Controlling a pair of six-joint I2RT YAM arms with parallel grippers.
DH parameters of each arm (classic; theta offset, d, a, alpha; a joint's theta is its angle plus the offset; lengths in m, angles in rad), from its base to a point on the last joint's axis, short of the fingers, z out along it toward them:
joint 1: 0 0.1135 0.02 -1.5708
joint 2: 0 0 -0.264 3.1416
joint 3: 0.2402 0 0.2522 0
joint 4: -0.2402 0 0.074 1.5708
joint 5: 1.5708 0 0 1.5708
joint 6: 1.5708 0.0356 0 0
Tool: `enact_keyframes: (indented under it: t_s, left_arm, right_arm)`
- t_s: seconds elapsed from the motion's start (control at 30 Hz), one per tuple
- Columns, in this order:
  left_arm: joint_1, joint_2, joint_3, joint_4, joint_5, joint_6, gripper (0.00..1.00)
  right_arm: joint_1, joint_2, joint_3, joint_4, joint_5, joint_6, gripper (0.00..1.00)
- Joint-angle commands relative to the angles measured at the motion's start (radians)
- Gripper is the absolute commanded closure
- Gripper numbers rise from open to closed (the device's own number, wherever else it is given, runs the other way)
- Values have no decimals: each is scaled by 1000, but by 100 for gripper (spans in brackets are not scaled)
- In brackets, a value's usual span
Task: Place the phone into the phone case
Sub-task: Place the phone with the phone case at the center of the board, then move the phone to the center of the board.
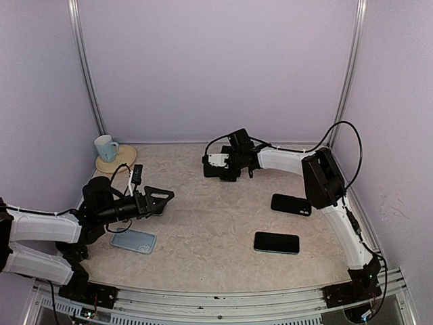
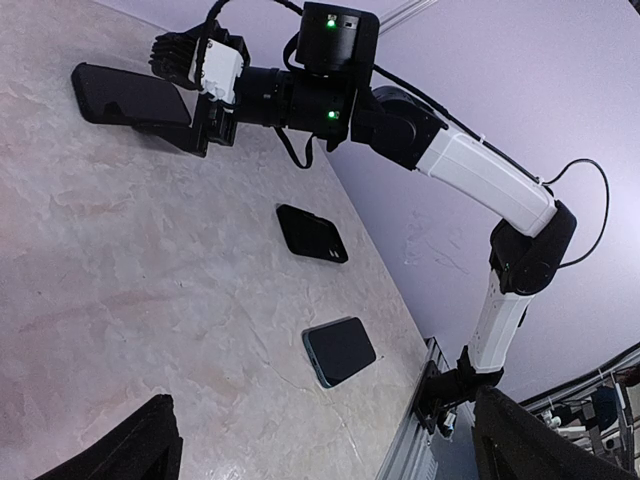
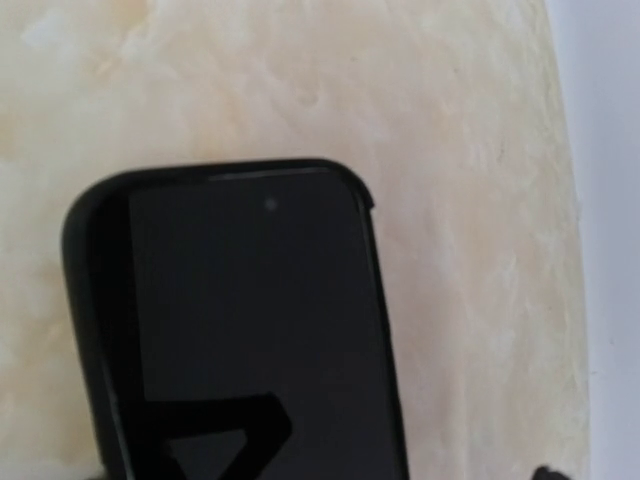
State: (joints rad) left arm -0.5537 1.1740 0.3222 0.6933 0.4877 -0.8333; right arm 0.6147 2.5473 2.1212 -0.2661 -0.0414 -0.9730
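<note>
No text, label, brand, number or sign could be read in any view. The dark phone (image 3: pixel 260 320) showed a blank, unlit face in the right wrist view, and all other surfaces were too small or blurred to resolve markings.

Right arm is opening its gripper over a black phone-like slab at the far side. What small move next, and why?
Probably draw the right gripper back toward the middle of the table: its jaws are opening, and the black slab lies on the table beneath them.
</note>
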Motion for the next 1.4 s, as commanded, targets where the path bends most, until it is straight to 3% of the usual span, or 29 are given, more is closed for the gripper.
enact_keyframes:
  t_s: [0.0, 0.13, 0.5, 0.8, 1.2, 1.37]
  left_arm:
    - [-9, 7, 19, 19, -19, 2, 1]
    - [-14, 4, 24, 6, -29, 5, 1]
    - [-26, -40, 8, -32, -62, 9, 1]
    - [-31, -80, 11, -97, -152, 47, 1]
    - [-24, -178, 77, -345, -356, 129, 1]
    - [9, -192, 98, -417, -425, 126, 1]
  right_arm:
    - [-10, -6, -17, 36, -9, 42, 8]
    - [-6, -2, -1, 78, -3, 92, 3]
    - [24, 25, 1, 153, 109, 130, 3]
    - [63, -274, -289, 229, 113, 295, 0]
    - [77, -596, -599, 196, 102, 708, 0]
    - [79, -697, -726, 203, 6, 757, 0]
